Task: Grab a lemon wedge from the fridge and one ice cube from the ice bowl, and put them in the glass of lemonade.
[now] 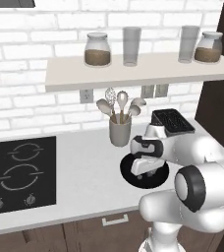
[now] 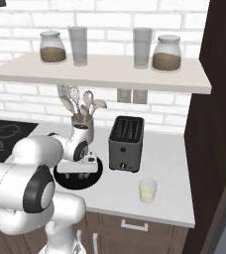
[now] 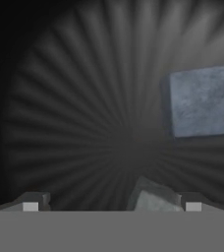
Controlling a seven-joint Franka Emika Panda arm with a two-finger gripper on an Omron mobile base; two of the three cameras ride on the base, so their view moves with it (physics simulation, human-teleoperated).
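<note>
White desk (image 2: 169,163): tool (image 3: 111,206), jaws spread and empty, down in the ice bowl (image 1: 128,173); next, centre on an ice cube (image 3: 205,101) and close.

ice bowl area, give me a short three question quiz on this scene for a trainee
1. True or false: the hand is lowered into the ice bowl with its fingers open.
2. What stands on the counter between the ice bowl and the glass of lemonade?
A. the toaster
B. a kettle
C. a plate
3. In the hand view, how many ice cubes can you see?

Key: 1 true. 2 A. 3 two: a large ice cube to the upper right and another ice cube low between the fingertips.
</note>
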